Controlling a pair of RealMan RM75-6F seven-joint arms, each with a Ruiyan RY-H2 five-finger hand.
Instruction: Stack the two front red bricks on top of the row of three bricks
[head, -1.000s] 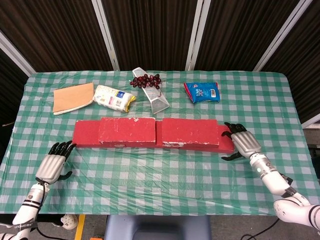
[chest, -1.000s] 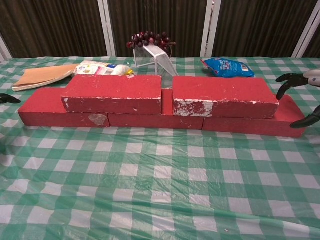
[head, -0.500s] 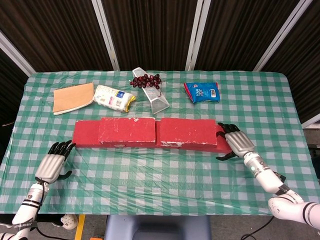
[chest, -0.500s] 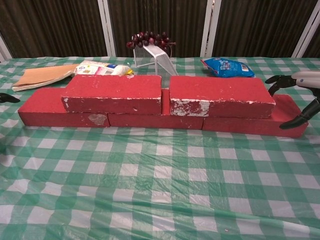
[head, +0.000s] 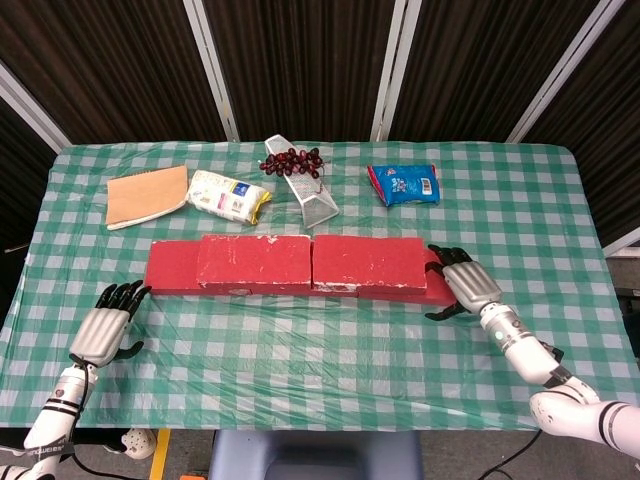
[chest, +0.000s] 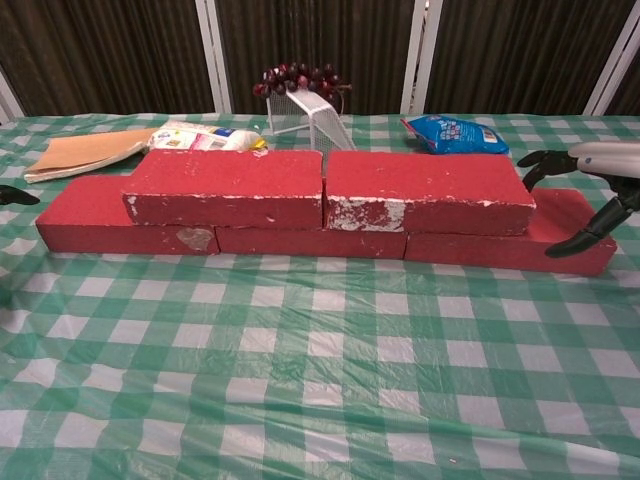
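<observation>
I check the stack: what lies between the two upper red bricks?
Nothing: left upper red brick and right upper red brick meet end to end, clearest in the chest view.

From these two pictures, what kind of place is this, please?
Probably a robot test room set up as a tabletop workstation: a table with a green checked plastic cloth, dark curtain panels behind it, and assorted props such as red bricks and a blue snack bag.

Matt, rough red bricks (chest: 330, 200) with chipped whitish edges. Glossy, wrinkled plastic checked cloth (chest: 320, 380). Wire-mesh metal basket (head: 312, 195); shiny blue packet (head: 403, 184).
</observation>
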